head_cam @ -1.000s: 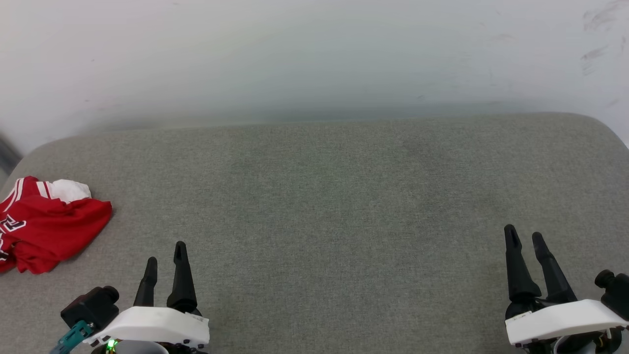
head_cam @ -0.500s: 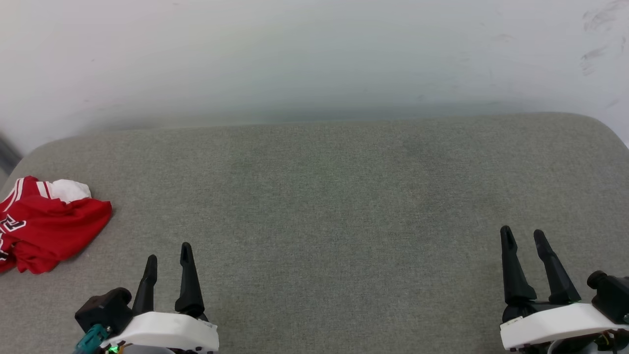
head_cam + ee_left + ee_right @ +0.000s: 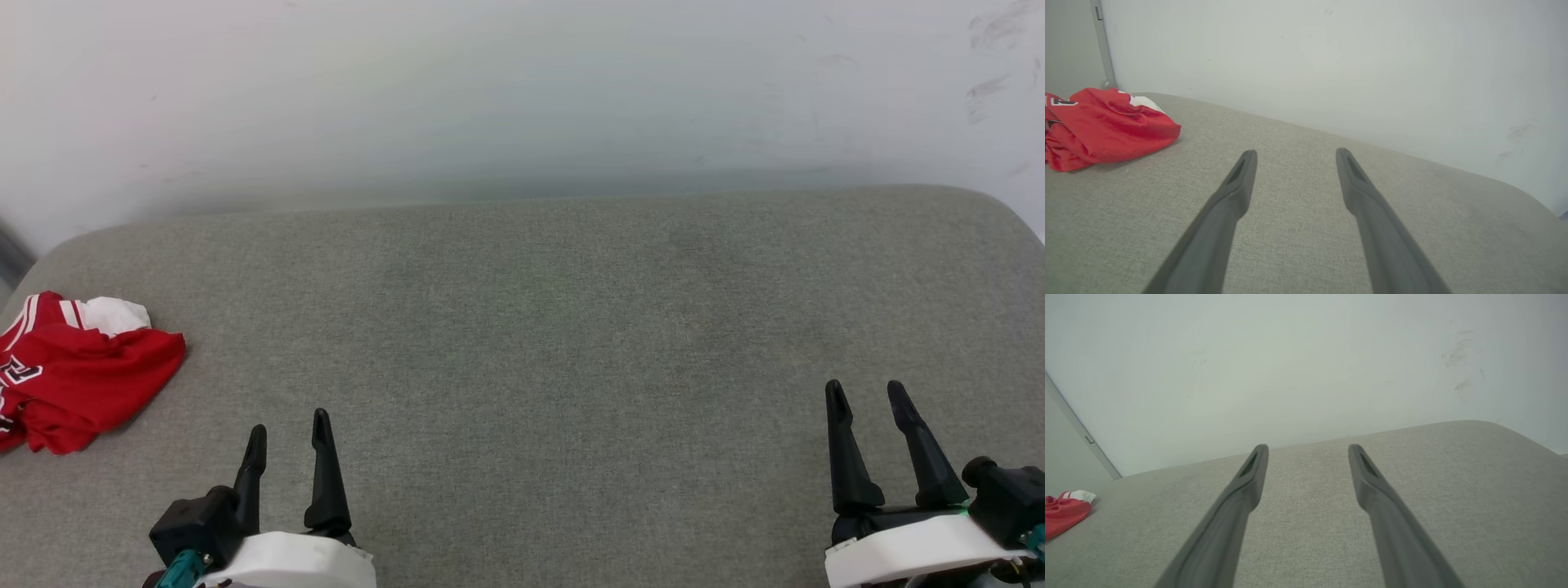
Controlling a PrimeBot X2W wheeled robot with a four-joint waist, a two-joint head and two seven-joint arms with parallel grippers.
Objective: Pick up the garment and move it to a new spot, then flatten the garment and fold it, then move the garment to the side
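Observation:
The garment (image 3: 77,371) is a crumpled red shirt with a white sleeve and striped trim, lying at the far left edge of the grey cushioned surface (image 3: 539,327). In the left wrist view the garment (image 3: 1106,126) sits up and to the left of the fingers; in the right wrist view the garment (image 3: 1063,512) is small at the left edge. My left gripper (image 3: 290,425) stands open at the lower left, to the right of the garment and apart from it. My right gripper (image 3: 864,392) is open at the lower right, nothing between its fingers.
A pale wall (image 3: 522,98) rises right behind the cushioned surface. The surface's rounded corners fall away at the far left and at the right (image 3: 1012,216). A grey vertical strip (image 3: 1102,45) runs down the wall near the garment.
Both grippers have drawn back toward the bottom of the head view; the left one has also shifted slightly right. Both stay open. The garment has not moved.

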